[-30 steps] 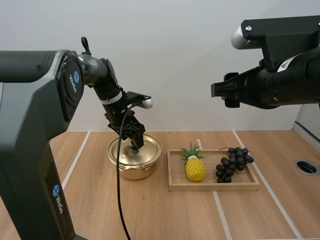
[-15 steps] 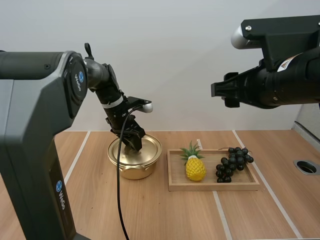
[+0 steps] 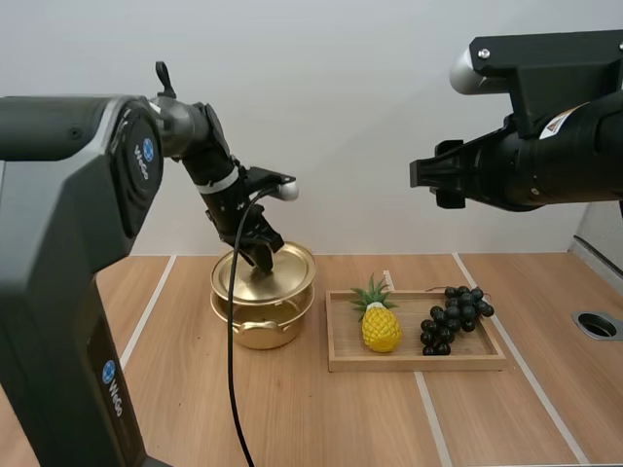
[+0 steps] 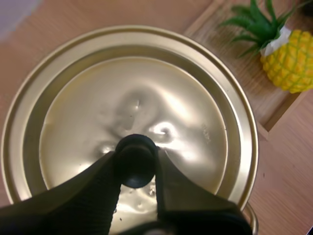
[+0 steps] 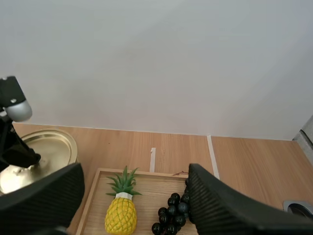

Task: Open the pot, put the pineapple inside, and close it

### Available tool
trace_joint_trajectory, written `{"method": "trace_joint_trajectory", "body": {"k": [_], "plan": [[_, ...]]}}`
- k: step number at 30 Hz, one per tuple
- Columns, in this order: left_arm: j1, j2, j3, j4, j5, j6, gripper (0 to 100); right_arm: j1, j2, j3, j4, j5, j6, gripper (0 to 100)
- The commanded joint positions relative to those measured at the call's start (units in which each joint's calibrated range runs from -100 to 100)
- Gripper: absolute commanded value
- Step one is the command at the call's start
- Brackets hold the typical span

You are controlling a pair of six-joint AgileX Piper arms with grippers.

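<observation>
The gold pot [image 3: 261, 326] stands left of the wooden tray [image 3: 419, 362]. Its gold lid [image 3: 282, 272] hangs slightly tilted just above the rim. My left gripper [image 3: 263, 255] is shut on the lid's black knob [image 4: 136, 152], one finger on each side, over the lid [image 4: 186, 98]. The yellow pineapple [image 3: 380, 326] with green leaves lies on its side in the tray's left half, beside the pot [image 4: 288, 58]. My right gripper [image 3: 433, 180] hovers high above the tray, open, with nothing between its fingers [image 5: 134, 171]; the pineapple [image 5: 121, 215] is far below it.
A bunch of dark grapes [image 3: 453, 316] lies in the tray's right half, next to the pineapple. A round metal hole [image 3: 596, 324] sits in the table at the far right. Bare wooden table lies in front of the pot and the tray.
My left gripper's fingers have closed on the knob and raised the lid off the pot's rim. The right arm has stayed still.
</observation>
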Motion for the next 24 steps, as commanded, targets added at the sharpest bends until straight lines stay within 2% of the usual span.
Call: {"method": "trace_joint_trajectory", "body": {"k": [1,8,12,19,24], "plan": [[0.05,-5.3,-6.6,-2.6,0.0,-0.6,0,-0.2,0.3,-0.5,1.9,-1.1,-1.3,100],[0.05,-14.6,-29.4,-2.7,0.0,-5.6,0,-0.2,3.7,-0.5,4.6,0.8,-3.1,100],[0.64,-17.7,-43.9,-2.6,0.0,-10.5,0,-0.2,6.7,-0.5,4.6,1.7,-3.2,100],[0.74,-20.6,-63.1,-2.3,-14.2,-16.9,0,-0.2,11.4,-0.5,4.6,2.5,-4.9,100],[0.74,-23.4,-70.0,-2.2,-36.2,-19.3,0,-0.2,15.3,-0.5,4.7,3.0,-6.4,100]]}}
